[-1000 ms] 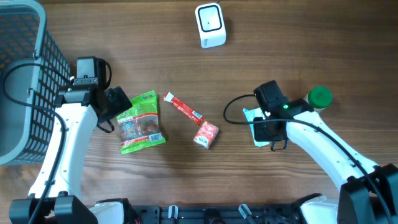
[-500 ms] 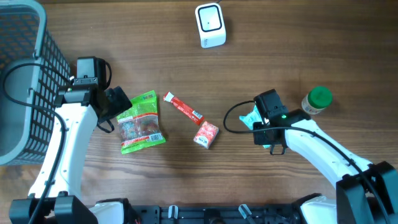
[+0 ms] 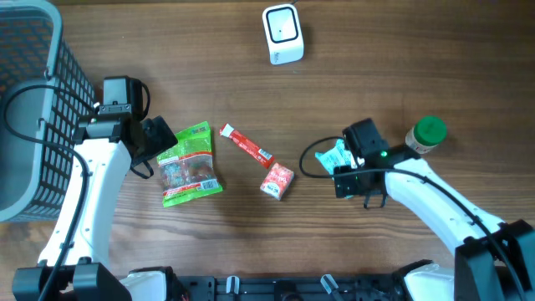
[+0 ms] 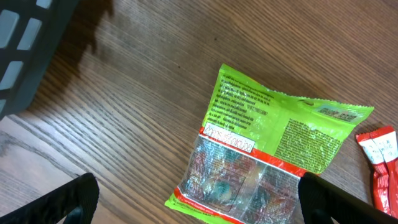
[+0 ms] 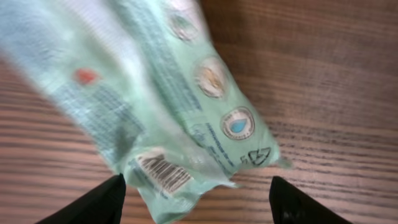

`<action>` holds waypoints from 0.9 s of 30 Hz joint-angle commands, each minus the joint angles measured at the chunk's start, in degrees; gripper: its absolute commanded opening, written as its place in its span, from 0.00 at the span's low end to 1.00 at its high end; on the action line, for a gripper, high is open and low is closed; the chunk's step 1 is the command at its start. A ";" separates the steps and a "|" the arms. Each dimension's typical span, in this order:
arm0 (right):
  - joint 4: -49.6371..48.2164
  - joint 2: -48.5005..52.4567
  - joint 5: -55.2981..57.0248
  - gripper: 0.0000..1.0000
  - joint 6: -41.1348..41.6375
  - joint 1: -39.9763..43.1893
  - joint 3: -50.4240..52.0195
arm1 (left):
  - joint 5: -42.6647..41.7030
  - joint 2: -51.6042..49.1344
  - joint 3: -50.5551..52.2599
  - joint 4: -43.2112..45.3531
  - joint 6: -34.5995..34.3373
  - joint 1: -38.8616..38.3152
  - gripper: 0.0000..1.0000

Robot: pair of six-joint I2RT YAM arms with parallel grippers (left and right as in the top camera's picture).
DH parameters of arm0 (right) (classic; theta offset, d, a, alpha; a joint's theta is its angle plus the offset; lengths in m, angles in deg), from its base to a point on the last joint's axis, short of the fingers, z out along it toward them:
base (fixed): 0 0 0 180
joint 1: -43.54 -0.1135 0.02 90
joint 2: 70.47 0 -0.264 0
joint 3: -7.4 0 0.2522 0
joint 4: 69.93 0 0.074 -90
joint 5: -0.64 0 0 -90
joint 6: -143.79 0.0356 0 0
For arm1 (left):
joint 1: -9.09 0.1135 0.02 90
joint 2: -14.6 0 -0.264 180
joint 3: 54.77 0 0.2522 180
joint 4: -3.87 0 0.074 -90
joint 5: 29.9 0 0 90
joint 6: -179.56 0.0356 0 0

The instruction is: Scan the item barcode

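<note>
- Right gripper (image 5: 198, 199): jaws spread wide with nothing in them; the mint packet (image 5: 186, 93) lies on the tabletop (image 3: 418, 50) with its lower end between the fingers, touching neither as far as the wrist view shows
- Left gripper (image 4: 208, 202): also wide open and empty, hovering over the green snack bag (image 4: 267, 155), next to the basket (image 3: 33, 100)
- Packet location: right of centre, between the small red pack (image 3: 277, 181) and the green-capped bottle (image 3: 428, 134); the scanner (image 3: 282, 33) is well apart at the far edge
- Barcode (image 5: 163, 172) faces up, near the packet end closest to the fingers; the view is partly blurred, so fine print can't be read
- Handling, judged: thin soft film pouch, light, likely floppy and a bit slick; it will sag or fold if pinched at one corner
- Grip advice: pinch across the narrow width at the end away from the barcode, on the sealed edge if reachable, with light force only
- Keep fingers off the label; creasing the film there could spoil the read
- Risk: the pouch could slip or twist while it is carried to the scanner
- The red stick sachet (image 3: 247, 145) is not in the way
</note>
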 commanded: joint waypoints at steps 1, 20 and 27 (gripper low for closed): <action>5.18 0.39 -3.96 0.75 1.25 -0.13 -7.23 | -0.11 0.20 -0.81 0.00 0.48 0.26 1.00; -5.64 0.52 -10.51 0.04 8.37 -0.20 3.82 | -0.11 0.20 -0.81 0.00 0.48 0.26 1.00; -6.36 1.42 -8.76 0.04 12.11 -0.20 3.85 | -0.11 0.20 -0.81 0.00 0.48 0.26 1.00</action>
